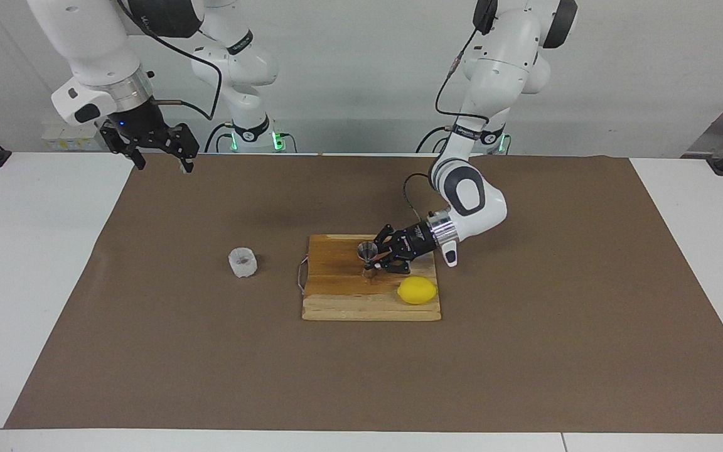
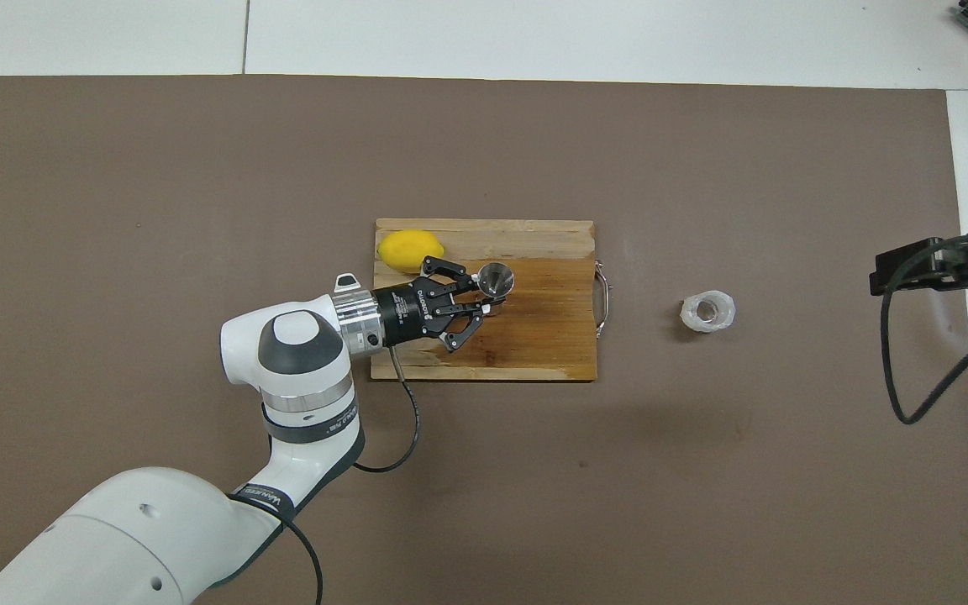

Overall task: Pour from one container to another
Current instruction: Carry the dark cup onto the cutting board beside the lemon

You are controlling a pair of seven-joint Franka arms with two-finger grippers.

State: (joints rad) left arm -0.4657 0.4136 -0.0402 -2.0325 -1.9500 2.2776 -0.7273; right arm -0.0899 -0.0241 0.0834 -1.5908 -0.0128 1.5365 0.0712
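Observation:
The steel jigger (image 1: 368, 252) stands upright on the wooden cutting board (image 1: 336, 295), beside the lemon. My left gripper (image 1: 379, 258) lies low over the board, level with the jigger, its fingers closed in on the jigger's waist. The overhead view shows the jigger (image 2: 497, 279) at the left gripper's (image 2: 488, 300) tip. The whitish crinkled plastic cup (image 1: 243, 262) stands on the brown mat, off the board toward the right arm's end, and also shows in the overhead view (image 2: 707, 311). My right gripper (image 1: 164, 164) waits open and empty, raised over the mat's edge near its base.
A yellow lemon (image 1: 417, 290) lies on the board's corner toward the left arm's end, close to the left gripper's wrist. The board (image 2: 551, 336) has a metal handle (image 2: 602, 298) on the side facing the cup. A brown mat (image 1: 524, 364) covers the table.

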